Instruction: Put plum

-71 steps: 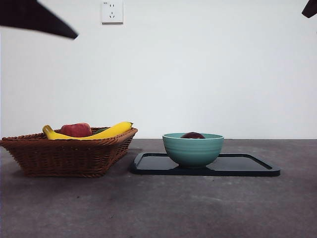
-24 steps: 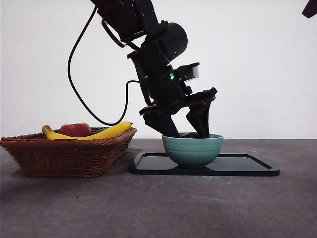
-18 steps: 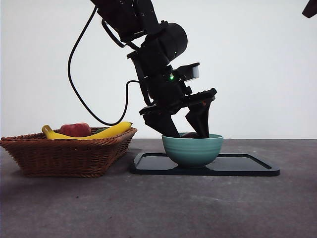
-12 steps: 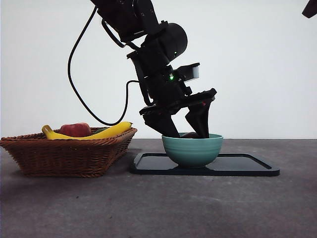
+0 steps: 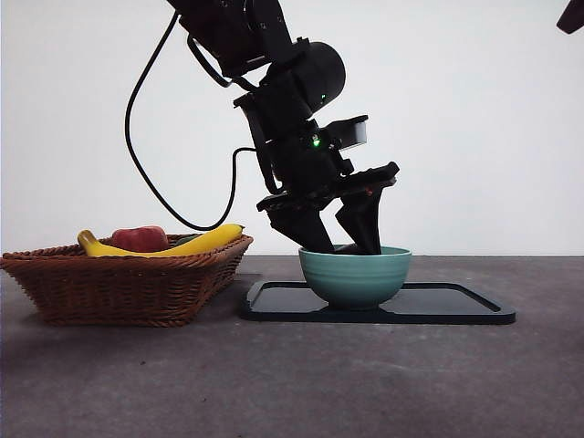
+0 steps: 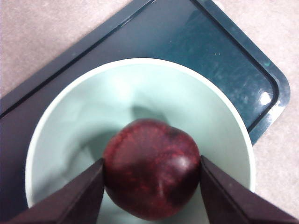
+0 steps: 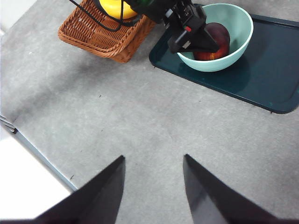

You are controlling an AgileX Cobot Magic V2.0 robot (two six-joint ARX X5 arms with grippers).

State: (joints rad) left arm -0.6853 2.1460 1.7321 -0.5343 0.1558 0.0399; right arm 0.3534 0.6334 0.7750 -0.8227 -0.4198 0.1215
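The dark maroon plum (image 6: 152, 182) lies in the teal bowl (image 5: 356, 276), which stands on the dark tray (image 5: 456, 308). My left gripper (image 5: 345, 245) reaches down into the bowl from above, and in the left wrist view (image 6: 152, 161) its two jaws press against both sides of the plum. In the front view the bowl's rim and the jaws hide most of the plum. The right wrist view shows the plum (image 7: 217, 37) in the bowl (image 7: 239, 23) under the left gripper (image 7: 196, 39). My right gripper (image 7: 154, 156) is open and empty, high above the table.
A wicker basket (image 5: 119, 285) stands left of the tray, holding yellow bananas (image 5: 205, 242) and a brighter red fruit (image 5: 140, 239). It also shows in the right wrist view (image 7: 107, 32). The right arm is only a black tip at the top corner (image 5: 571, 14).
The left arm came down from the top left into the bowl. In the last half second its jaws have drawn inward onto the plum. Basket and tray have not moved.
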